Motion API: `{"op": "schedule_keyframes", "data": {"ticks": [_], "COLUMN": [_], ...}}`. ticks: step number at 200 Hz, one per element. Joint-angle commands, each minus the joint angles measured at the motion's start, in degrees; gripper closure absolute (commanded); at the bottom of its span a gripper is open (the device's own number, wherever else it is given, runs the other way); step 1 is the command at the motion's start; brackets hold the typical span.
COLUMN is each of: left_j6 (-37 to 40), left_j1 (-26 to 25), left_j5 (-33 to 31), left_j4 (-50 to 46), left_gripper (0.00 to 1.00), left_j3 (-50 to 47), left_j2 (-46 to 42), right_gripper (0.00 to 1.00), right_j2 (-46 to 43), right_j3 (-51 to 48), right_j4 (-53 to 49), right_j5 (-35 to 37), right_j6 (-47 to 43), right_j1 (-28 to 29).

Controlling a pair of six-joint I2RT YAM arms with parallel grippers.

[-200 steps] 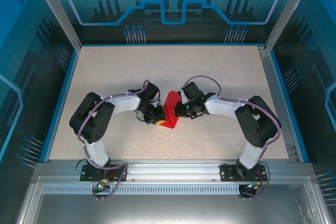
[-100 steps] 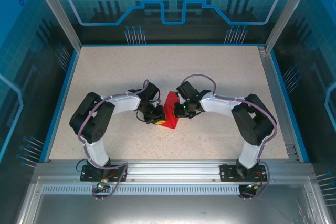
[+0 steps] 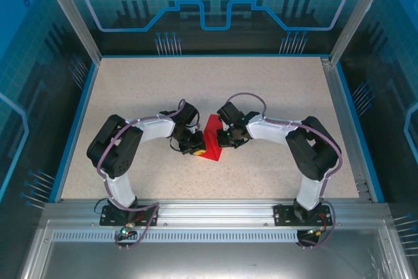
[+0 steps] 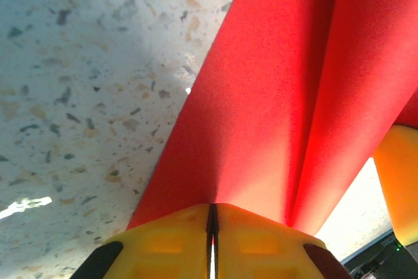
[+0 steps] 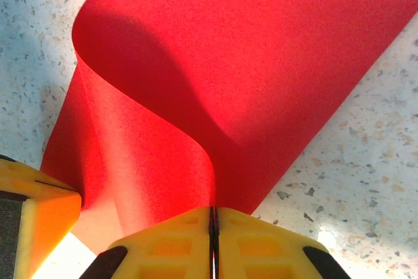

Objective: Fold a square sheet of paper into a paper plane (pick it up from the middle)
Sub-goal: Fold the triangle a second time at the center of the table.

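Item: red sheet of paper [image 3: 211, 136], curled into a loose fold, mid-bench [image 3: 281, 89], between the arms.
Grip: left tool [image 4: 211, 221] clamped on the paper's left side; right tool [image 5: 211, 223] clamped on its right.
Pose: elbows out, wrists turned inward, tools facing each other.
Handling: align the edges evenly, low over the bench, no tugging; thin paper likely creases crooked.

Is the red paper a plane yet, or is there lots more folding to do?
Not yet. Done: the thin bright red square sheet of paper is pinched by the left gripper and the right gripper over the speckled table. In hand: it bends over in a soft curl rather than lying flat. Left: sharp folds, a pointed tip and wings; no dart shape shows.
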Motion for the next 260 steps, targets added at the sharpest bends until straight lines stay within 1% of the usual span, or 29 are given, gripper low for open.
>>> {"op": "schedule_keyframes", "data": {"ticks": [1,187,230,260], "left_j6": [1.29,1.14,0.77,0.23], "left_j1": [0.18,0.17,0.17,0.2], "left_j5": [-0.3,-0.21,-0.43,-1.02], "left_j4": [-1.83,-1.44,-1.3,-0.83], "left_gripper": [0.88,0.88,0.85,0.84], "left_j3": [0.4,0.03,0.09,0.1], "left_j2": [1.11,1.21,0.4,-2.33], "right_gripper": [0.9,0.89,0.89,0.9], "right_j2": [0.69,3.73,4.47,4.94], "right_j3": [1.43,3.47,3.46,3.55], "right_j4": [-1.64,-3.47,-4.19,-4.71], "right_j5": [1.2,2.47,3.23,3.67], "right_j6": [-0.44,-0.66,-0.5,-0.57], "right_j1": [0.64,0.84,1.04,1.09]}}
